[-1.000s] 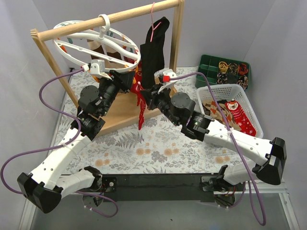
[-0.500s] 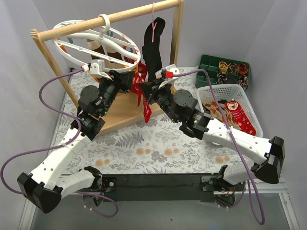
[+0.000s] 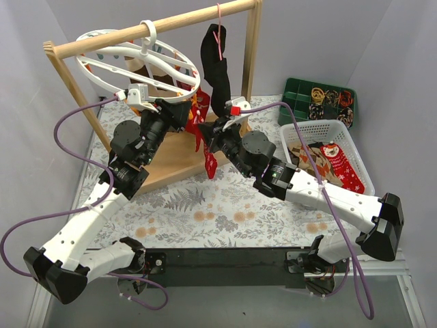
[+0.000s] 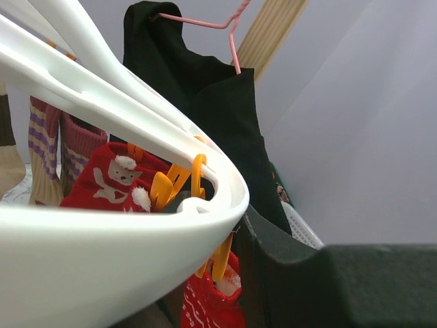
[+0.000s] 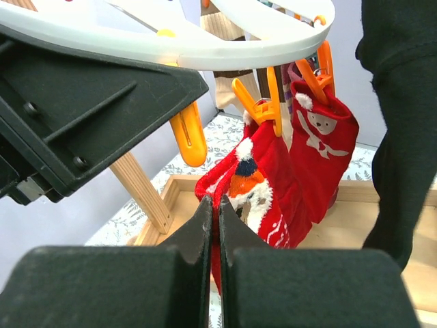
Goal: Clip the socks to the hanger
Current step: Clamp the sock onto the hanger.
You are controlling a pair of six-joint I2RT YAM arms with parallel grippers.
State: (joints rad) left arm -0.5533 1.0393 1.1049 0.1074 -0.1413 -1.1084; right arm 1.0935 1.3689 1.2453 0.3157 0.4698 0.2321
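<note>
Jaws of right gripper are closed on red sock, beneath orange clip of hanger; left gripper is placed at hanger rim; its jaws are slightly open.

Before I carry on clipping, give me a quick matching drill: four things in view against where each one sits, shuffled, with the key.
Things:
1. held red sock
2. black garment
3. white basket
4. green tray

Places:
A. farthest back on the right, small items in its compartments
B. hanging on the pink wire hanger
C. pinched in the right gripper, under the orange clips
D. at the right, with socks inside

Pairs: 1-C, 2-B, 3-D, 4-A
</note>
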